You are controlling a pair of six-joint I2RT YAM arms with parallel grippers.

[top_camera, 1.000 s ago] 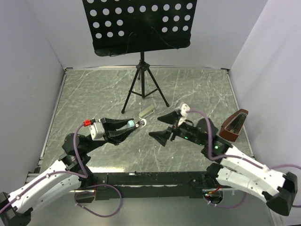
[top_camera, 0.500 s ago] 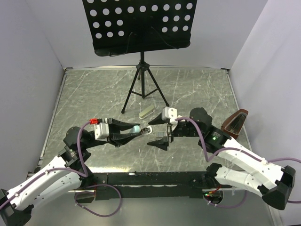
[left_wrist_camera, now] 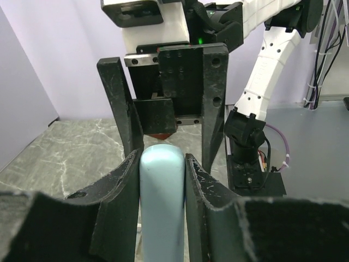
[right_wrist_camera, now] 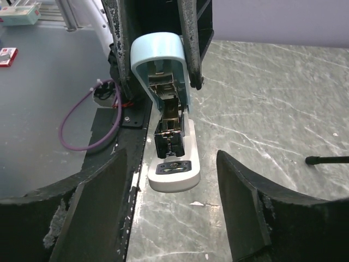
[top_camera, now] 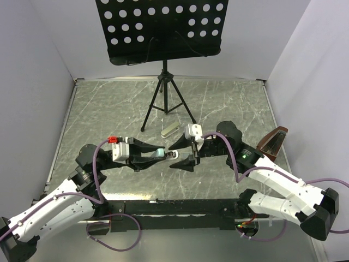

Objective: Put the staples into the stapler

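We see the stapler (right_wrist_camera: 163, 71) held high above the marbled grey surface (top_camera: 109, 103), near the middle and in front of both arms. The left gripper (left_wrist_camera: 162, 161) is clamped on its pale blue top cover, one finger pressed to each side. The cover is swung up and away from the white base (right_wrist_camera: 173, 169), which hangs below it with its front end high over the surface. Between cover and base we see the bare metal magazine; we cannot tell whether any staples sit in it.

The right gripper (right_wrist_camera: 170, 158) faces the front of the stapler with its jaws wide apart and the end of the white base between them. Its fingers flank the white base without touching it.

The staples (top_camera: 170, 130), a small flat grey strip, lie on the surface just beyond the two grippers, near a foot of the black music stand (top_camera: 163, 27). Nothing holds them.

We judge that the stapler is being opened and steadied, and that loading has not begun. The next move, as we read it, calls for the right gripper to close on the white base while the left gripper keeps the cover raised. The strip is thin and lies flat, so we expect it to be hard to lift cleanly.
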